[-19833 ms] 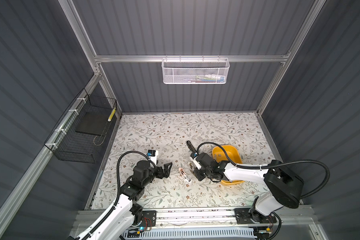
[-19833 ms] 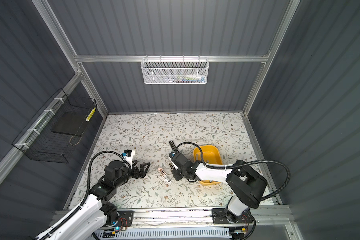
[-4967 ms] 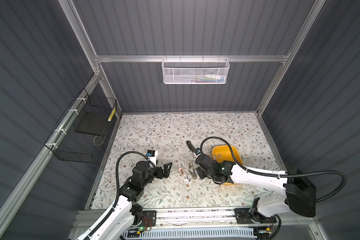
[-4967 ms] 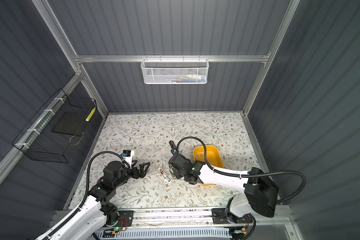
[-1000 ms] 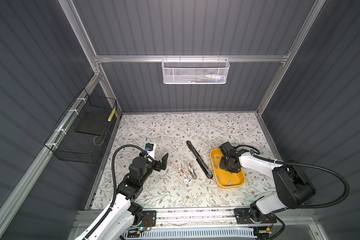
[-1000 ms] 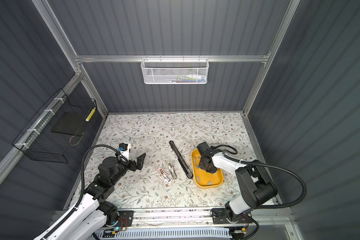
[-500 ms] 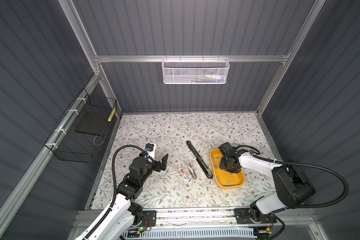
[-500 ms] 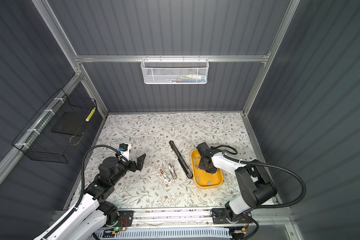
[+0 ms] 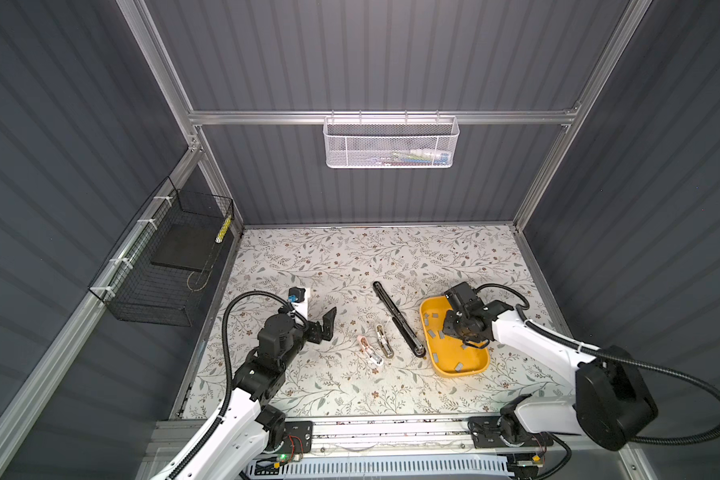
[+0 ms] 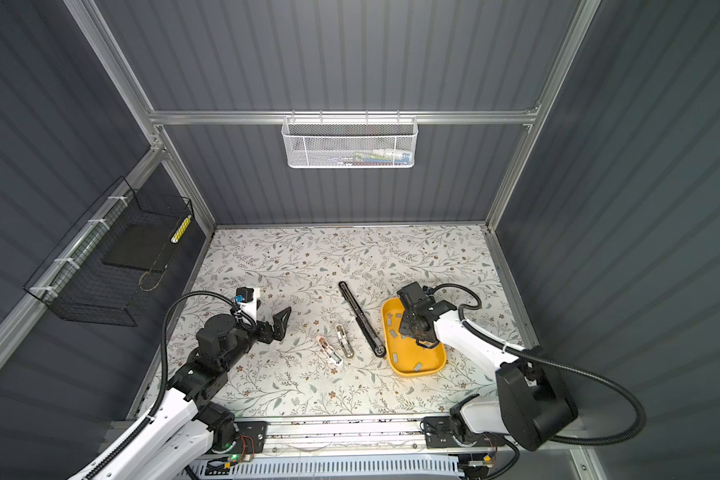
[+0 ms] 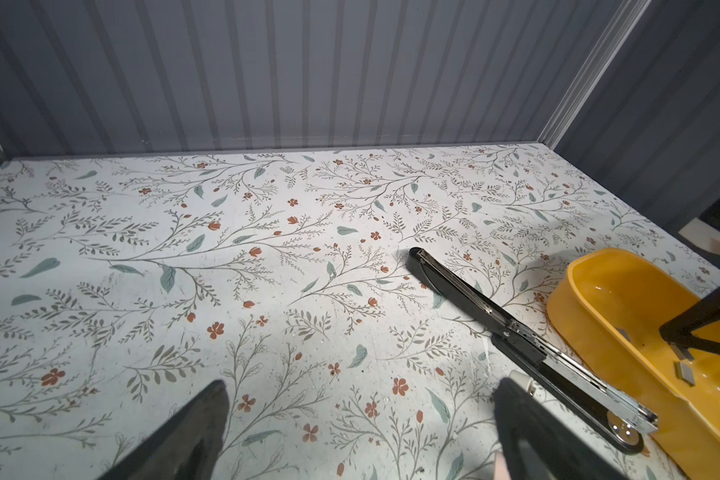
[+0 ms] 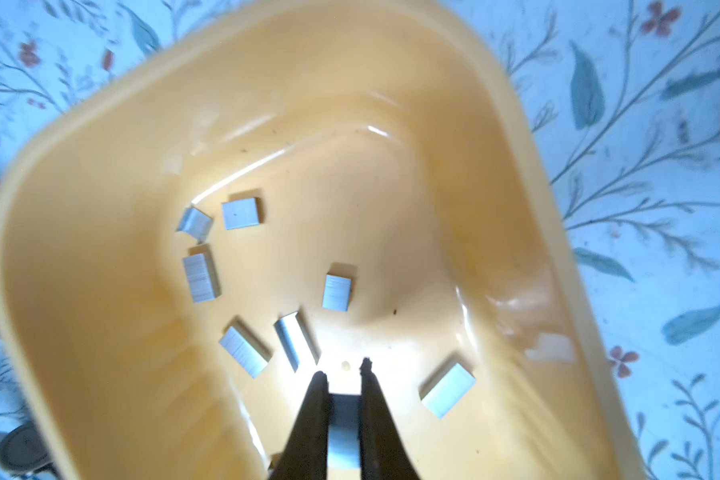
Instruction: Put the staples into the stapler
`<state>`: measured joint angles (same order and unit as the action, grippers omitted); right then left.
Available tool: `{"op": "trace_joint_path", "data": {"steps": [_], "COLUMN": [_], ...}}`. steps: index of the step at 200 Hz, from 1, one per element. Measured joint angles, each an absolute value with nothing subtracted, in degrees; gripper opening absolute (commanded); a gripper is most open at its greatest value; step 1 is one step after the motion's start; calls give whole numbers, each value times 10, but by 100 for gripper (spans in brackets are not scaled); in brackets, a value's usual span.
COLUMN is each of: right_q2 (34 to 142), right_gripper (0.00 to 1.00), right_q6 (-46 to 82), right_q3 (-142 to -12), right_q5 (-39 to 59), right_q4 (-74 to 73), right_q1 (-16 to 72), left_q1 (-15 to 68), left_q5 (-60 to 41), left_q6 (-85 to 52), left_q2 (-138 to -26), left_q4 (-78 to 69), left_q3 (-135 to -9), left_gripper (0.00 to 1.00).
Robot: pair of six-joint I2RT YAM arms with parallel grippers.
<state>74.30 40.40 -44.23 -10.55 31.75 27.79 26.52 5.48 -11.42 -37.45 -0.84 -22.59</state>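
Below, we recorded the scene at one instant. In the right wrist view, the right gripper (image 12: 344, 368) reached down into the yellow tray (image 12: 100, 166), and its two dark fingers (image 12: 314, 415) stood nearly together, pinching a single staple strip (image 12: 344, 436) that filled the narrow gap between them. We counted seven more staples (image 12: 336, 292) lying loose and flat on the tray floor, scattered apart from one another at various angles, none of them stacked.

In both top views the tray (image 9: 422, 309) (image 10: 385, 316) sat on the right half of the floral tabletop (image 9: 350, 266), with the right arm's wrist directly above its far end. We saw further grey strips (image 9: 432, 333) toward the near end of the tray.

We found the black stapler (image 9: 396, 318) (image 10: 362, 318) lying folded out flat and diagonal, just beside the tray's left rim. In the left wrist view its bright metal channel (image 11: 578, 374) faced upward.

Two small staplers, one pinkish (image 9: 368, 351) and one pale (image 9: 384, 340), lay side by side to the left of the black stapler, close to it but apart.

We observed the left gripper (image 11: 358, 399) (image 9: 329, 322) on the left of the tabletop, well apart from the tray. Its jaws were spread wide and held nothing, and they hovered above bare floral surface.
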Motion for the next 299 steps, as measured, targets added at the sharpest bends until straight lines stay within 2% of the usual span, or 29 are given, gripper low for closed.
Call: {"op": "trace_joint_path", "data": {"steps": [30,71,128,204,299], "right_q2": [710,694,785,821,861], "right_gripper": [7,4,0,0,0], "right_q6": [342,240,185,220,261], "right_q3": [-465,-481,-481,-411,-403], "right_q5": [-117,-122,-92,-91,-119], "right_q4": [315,245,121,2,-27], "right_q1": [308,430,543,577,595], "left_q1": [265,265,265,265,265], "left_q5": [72,105,77,43,43], "left_q6": [-163,-211,-232,-230,-230], "left_q2": [-371,-358,-266,-359,-324], "left_q4": [37,124,152,128,124], "left_q3": [-227,-230,-184,-178,-178], "left_gripper": [100,100,99,97,99]}}
